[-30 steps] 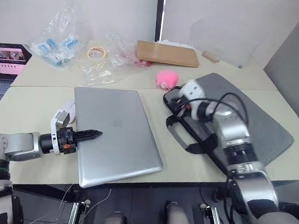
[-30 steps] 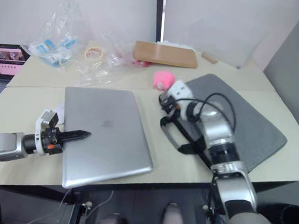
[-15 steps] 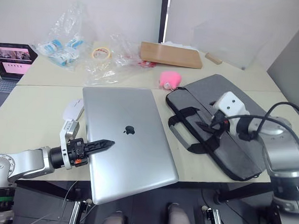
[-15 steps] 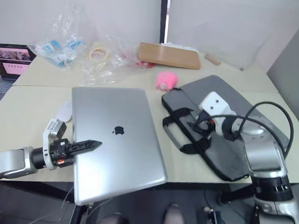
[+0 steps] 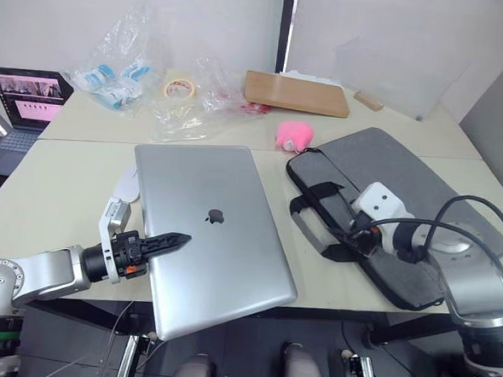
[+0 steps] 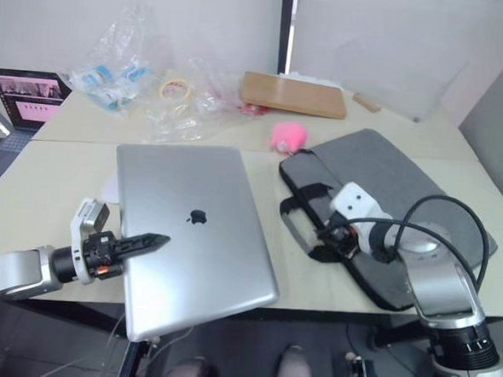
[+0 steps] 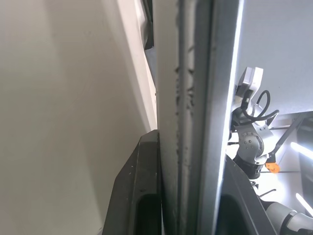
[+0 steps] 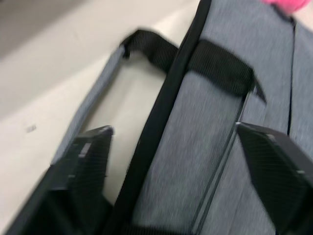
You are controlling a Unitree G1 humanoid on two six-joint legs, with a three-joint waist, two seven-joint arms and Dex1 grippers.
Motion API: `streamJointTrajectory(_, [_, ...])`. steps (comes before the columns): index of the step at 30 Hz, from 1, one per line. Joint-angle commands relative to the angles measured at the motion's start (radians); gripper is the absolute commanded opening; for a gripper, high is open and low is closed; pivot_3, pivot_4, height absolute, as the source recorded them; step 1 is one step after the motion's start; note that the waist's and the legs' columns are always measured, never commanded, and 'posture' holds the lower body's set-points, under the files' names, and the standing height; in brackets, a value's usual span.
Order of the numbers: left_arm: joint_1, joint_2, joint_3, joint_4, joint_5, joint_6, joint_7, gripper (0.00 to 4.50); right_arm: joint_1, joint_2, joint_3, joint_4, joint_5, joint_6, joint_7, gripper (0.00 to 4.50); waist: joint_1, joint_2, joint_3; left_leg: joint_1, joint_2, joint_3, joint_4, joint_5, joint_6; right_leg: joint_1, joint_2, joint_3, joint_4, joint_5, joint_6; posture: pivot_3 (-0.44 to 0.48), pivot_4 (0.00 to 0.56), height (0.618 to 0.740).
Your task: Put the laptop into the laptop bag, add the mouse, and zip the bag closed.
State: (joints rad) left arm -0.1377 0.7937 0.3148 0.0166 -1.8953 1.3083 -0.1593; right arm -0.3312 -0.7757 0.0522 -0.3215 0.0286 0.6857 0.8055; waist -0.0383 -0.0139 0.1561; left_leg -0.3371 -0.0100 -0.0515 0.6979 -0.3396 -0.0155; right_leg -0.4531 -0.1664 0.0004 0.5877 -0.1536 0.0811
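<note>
The silver-grey laptop (image 5: 211,229) is lid-up over the middle of the table, its left edge raised and its near corner past the front edge. My left gripper (image 5: 178,239) is shut on its left edge; the left wrist view shows that edge (image 7: 195,98) clamped between the fingers (image 7: 146,196). Beside the laptop's far left edge the white mouse (image 5: 128,181) is partly hidden. The grey laptop bag (image 5: 405,198) lies flat on the right, black handles toward the laptop. My right gripper (image 5: 351,242) is open over the bag's black-edged side (image 8: 161,112) by a handle (image 8: 98,98).
A small dark laptop with a pink screen (image 5: 31,98) stands at the far left. At the back lie plastic bags (image 5: 123,61), a tape roll (image 5: 179,87) and a brown board (image 5: 296,93). A pink fuzzy object (image 5: 295,133) sits against the bag's far corner.
The camera has shifted. My right gripper has moved from the bag's far corner by the pink object to its near edge at the handles. The laptop now reaches past the table's front edge.
</note>
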Motion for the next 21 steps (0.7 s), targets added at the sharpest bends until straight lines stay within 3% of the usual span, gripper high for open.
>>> streamJointTrajectory(1, [-0.014, 0.009, 0.022, -0.031, -0.077, -0.011, -0.051, 0.32, 0.008, -0.006, 0.032, 0.005, -0.035, -0.035, -0.031, 2.7, -0.001, 0.0, 0.0, 0.0, 0.0, 0.0, 0.0, 0.0, 0.0, 0.0, 0.0, 0.0, 0.0, 0.0, 0.0, 0.0, 0.15, 0.74])
streamJointTrajectory(9, [-0.015, 0.016, 0.014, -0.034, -0.077, -0.014, -0.049, 0.32, 0.028, -0.028, 0.015, 0.066, -0.038, -0.078, -0.051, 0.02, 0.001, 0.0, 0.0, 0.001, 0.0, 0.0, 0.0, 0.0, 0.0, 0.002, 0.0, 0.0, -0.001, 0.0, 0.0, 0.0, 0.15, 0.74])
streamJointTrajectory(21, [-0.078, 0.042, -0.034, -0.006, -0.077, -0.005, -0.06, 0.32, -0.062, -0.009, -0.101, 0.094, 0.186, 0.129, 0.022, 0.02, 0.008, 0.0, 0.001, 0.003, 0.0, -0.004, 0.0, 0.0, 0.001, 0.012, 0.002, 0.0, -0.01, 0.0, 0.0, 0.0, 0.15, 0.74])
